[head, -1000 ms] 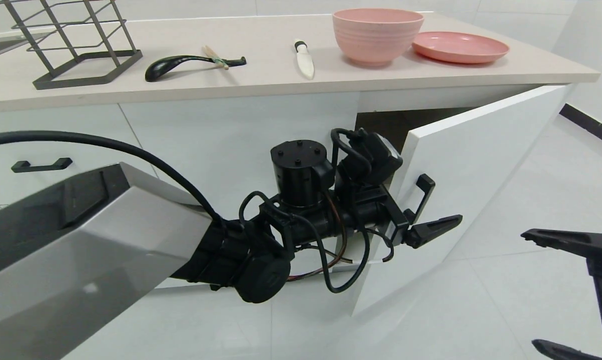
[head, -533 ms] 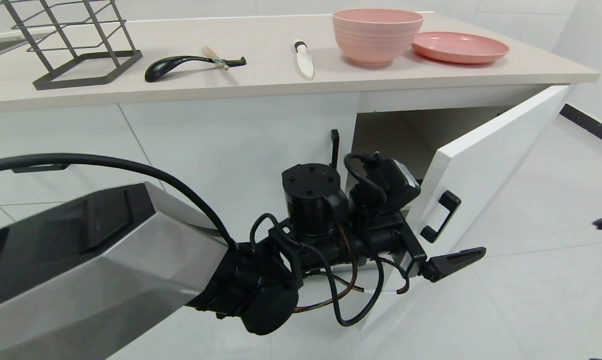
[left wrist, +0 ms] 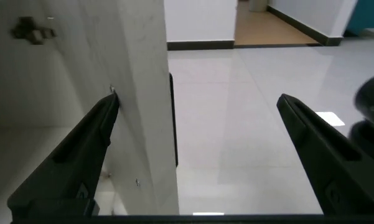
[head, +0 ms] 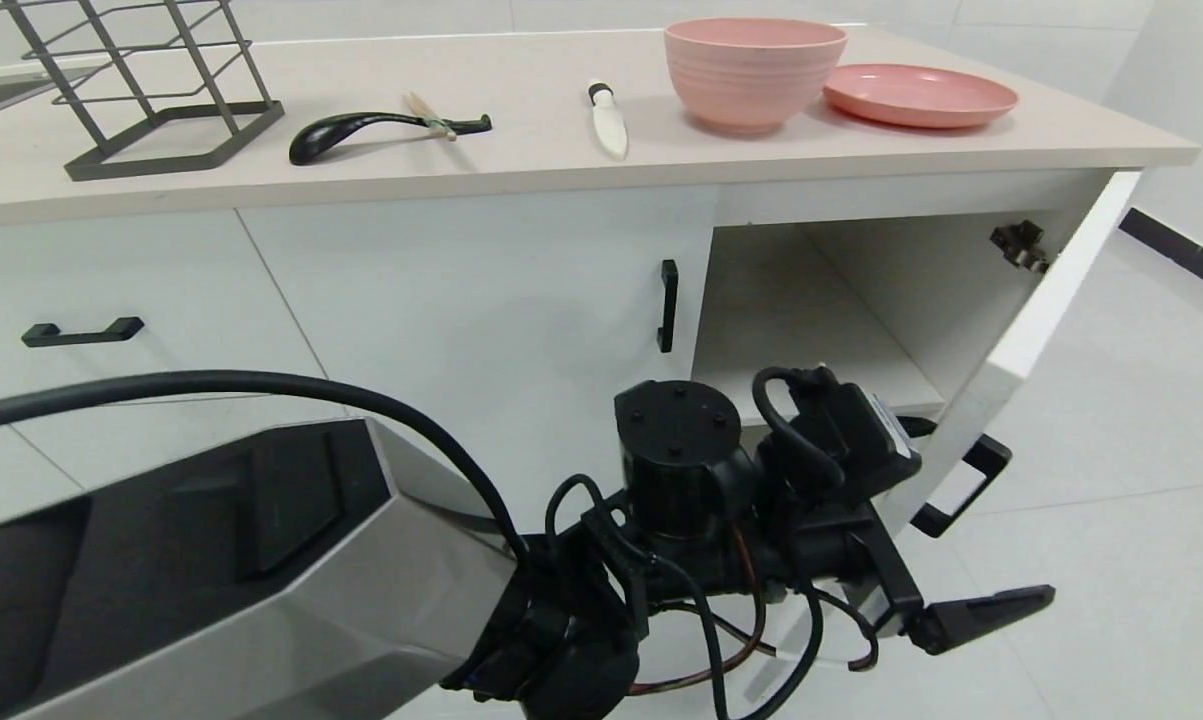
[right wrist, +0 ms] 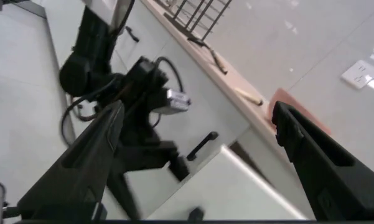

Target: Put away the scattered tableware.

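Note:
The scattered tableware lies on the beige counter (head: pixel 521 150): a pink bowl (head: pixel 754 70), a pink plate (head: pixel 919 95), a white knife (head: pixel 609 120), a black spoon (head: pixel 361 128) and chopsticks (head: pixel 431 115). Below the plate, the white cabinet door (head: pixel 1051 290) stands swung wide, baring a shelf (head: pixel 791 330). My left gripper (head: pixel 981 520) is low at that door's free edge, open, with one finger on each side of the door panel (left wrist: pixel 146 93). My right gripper (right wrist: pixel 196 118) hangs open and holds nothing, off to the side and facing the left arm.
A black wire rack (head: pixel 151 90) stands at the counter's left end. The door's black handle (head: pixel 961 490) sits just by my left gripper. Shut cabinet fronts with handles (head: pixel 668 305) lie to the left. Open tiled floor (head: pixel 1111 450) extends to the right.
The left arm has moved down and right with the door, which swung from partly open to wide open. The right gripper has left the head view.

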### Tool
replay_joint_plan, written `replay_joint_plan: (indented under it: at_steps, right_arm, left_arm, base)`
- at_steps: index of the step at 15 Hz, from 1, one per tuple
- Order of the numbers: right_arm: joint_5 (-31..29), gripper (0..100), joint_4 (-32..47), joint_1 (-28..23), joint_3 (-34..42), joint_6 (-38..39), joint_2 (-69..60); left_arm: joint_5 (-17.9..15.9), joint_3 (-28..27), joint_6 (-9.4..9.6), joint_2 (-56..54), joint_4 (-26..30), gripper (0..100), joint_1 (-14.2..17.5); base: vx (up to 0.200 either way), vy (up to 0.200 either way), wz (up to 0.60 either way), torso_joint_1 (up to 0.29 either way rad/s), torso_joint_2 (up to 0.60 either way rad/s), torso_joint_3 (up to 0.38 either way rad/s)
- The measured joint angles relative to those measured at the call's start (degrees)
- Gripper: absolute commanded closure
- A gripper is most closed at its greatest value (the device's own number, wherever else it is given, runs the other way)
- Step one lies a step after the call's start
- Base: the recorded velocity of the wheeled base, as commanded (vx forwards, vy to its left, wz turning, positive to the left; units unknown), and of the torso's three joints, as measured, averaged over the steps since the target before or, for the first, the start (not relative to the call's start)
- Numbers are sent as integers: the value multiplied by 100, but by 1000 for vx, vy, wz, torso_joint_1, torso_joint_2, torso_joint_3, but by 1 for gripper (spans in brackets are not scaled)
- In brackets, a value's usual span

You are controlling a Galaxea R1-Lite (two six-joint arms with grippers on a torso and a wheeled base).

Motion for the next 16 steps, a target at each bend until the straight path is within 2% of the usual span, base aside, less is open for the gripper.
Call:
replay_joint_plan:
  at_steps: [5,7,10,12,13,14,16]
  right_arm:
    - [-2,0,-2,-413,-444,-9,-336]
    - [-5,0,-2,-449,-483,-9,-422]
    - [-6,0,-2,-494,-628,-5,-467]
    - [-6,0,-2,-553,-673,-2,-502]
    - [-6,0,-2,-577,-700,-5,-535]
    - [-6,0,-2,-629,-725,-6,-574]
    - [-2,0,5,-818,-730,-9,-660]
  left_arm:
    - [13,-217,-93,385,-295,0,-310]
    - [20,-510,-145,628,-490,0,-478]
    - [15,-1023,-345,986,-670,0,-1254]
    - [69,-1180,-501,1165,-848,0,-1553]
    - [123,-1209,-522,1204,-862,0,-1506]
    - [171,-1221,-523,1209,-873,0,-1304]
    - [235,-1180,-533,1139,-976,0,-588]
  base:
    - [0,0,0,0,0,0]
    - [0,0,0,0,0,0]
    - [0,0,0,0,0,0]
    - [0,0,0,0,0,0]
    - [0,0,0,0,0,0]
    - [0,0,0,0,0,0]
    - [0,0,0,0,0,0]
